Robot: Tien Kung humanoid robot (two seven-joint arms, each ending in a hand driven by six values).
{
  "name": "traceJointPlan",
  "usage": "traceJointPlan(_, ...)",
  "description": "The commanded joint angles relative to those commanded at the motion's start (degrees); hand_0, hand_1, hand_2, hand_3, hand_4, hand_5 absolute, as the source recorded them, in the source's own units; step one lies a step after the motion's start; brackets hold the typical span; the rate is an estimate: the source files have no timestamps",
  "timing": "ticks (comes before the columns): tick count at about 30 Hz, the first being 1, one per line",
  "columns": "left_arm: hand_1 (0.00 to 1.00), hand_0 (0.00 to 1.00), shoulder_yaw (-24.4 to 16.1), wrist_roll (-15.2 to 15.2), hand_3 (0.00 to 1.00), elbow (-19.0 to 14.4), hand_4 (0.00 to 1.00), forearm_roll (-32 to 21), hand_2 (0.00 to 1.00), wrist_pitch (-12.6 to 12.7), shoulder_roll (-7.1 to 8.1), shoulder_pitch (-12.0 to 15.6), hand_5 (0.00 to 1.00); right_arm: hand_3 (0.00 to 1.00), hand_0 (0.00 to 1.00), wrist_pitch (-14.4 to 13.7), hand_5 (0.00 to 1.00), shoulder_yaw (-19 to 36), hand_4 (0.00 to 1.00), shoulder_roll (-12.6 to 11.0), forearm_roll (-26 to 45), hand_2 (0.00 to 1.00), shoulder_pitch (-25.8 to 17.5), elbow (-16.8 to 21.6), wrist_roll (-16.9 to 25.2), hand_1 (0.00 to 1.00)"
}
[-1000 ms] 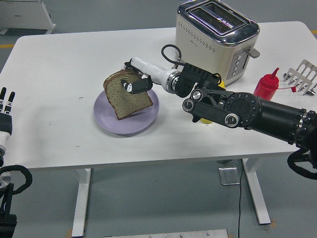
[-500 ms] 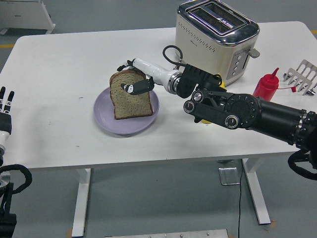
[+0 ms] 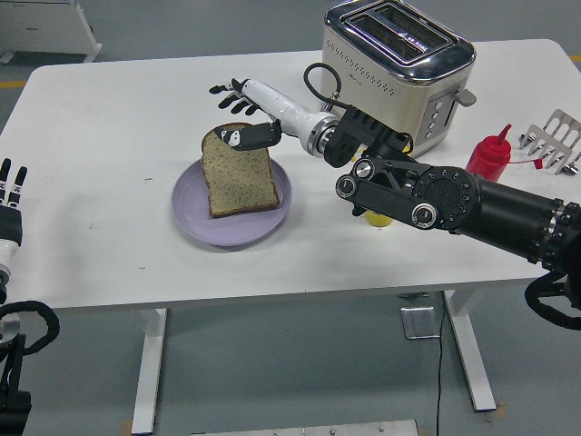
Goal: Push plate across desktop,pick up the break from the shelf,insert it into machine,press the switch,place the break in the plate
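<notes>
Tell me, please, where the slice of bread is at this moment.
In the head view, the slice of bread rests tilted on the purple plate, left of centre on the white table, just below the open right hand.

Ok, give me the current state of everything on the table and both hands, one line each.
Bread: tilted on the plate, far edge still raised at the right hand.
Plate: on the table, holding the bread.
Toaster: upright, slots empty.
Ketchup bottle: upright, cap on.
Rack: empty, at the table's right edge.
Right hand: fingers spread above the bread's far edge, holding nothing.
Left hand: resting at the left edge, off the table.
</notes>
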Motion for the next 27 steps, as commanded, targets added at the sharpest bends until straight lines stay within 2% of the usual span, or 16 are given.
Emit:
traceJointPlan(13, 0.896, 0.83, 0.03, -0.05, 0.787, -0.02, 0.633, 0.01, 0.895, 0.02, -0.05, 0.12, 0.998, 0.877, 0.767, -0.59, 0.285, 2.15, 0.633, 0.0, -0.55, 0.786, -0.85, 1.43, -0.02, 0.772)
traceJointPlan(18, 0.896, 0.829, -0.07, -0.08, 0.786, -0.07, 0.631, 0.01, 0.895, 0.03, 0.0, 0.22, 0.998, 0.864, 0.773, -1.57, 0.288, 5.82, 0.628, 0.0, -1.53, 0.786, -1.08, 4.35, -0.14, 0.774)
traceJointPlan(22, 0.896, 0.829, -0.18, -0.06, 0.786, -0.14, 0.631, 0.03, 0.895, 0.04, 0.08, 0.37, 0.998, 0.864, 0.773, -1.26, 0.288, 10.47, 0.628, 0.0, -2.98, 0.786, -0.62, 8.52, -1.05, 0.774)
traceJointPlan(23, 0.896, 0.829, -0.2, -0.05, 0.787, -0.14, 0.63, 0.03, 0.895, 0.04, 0.09, 0.39, 0.998, 0.822, 0.78, -1.13, 0.288, 11.71, 0.579, 0.0, -3.09, 0.789, -0.46, 9.59, -1.21, 0.778)
traceJointPlan(27, 0.896, 0.829, -0.16, -0.03, 0.787, -0.16, 0.63, 0.04, 0.895, 0.03, 0.07, 0.37, 0.998, 0.822, 0.78, -0.64, 0.288, 16.53, 0.579, 0.0, -1.84, 0.789, -0.05, 13.76, -1.37, 0.778)
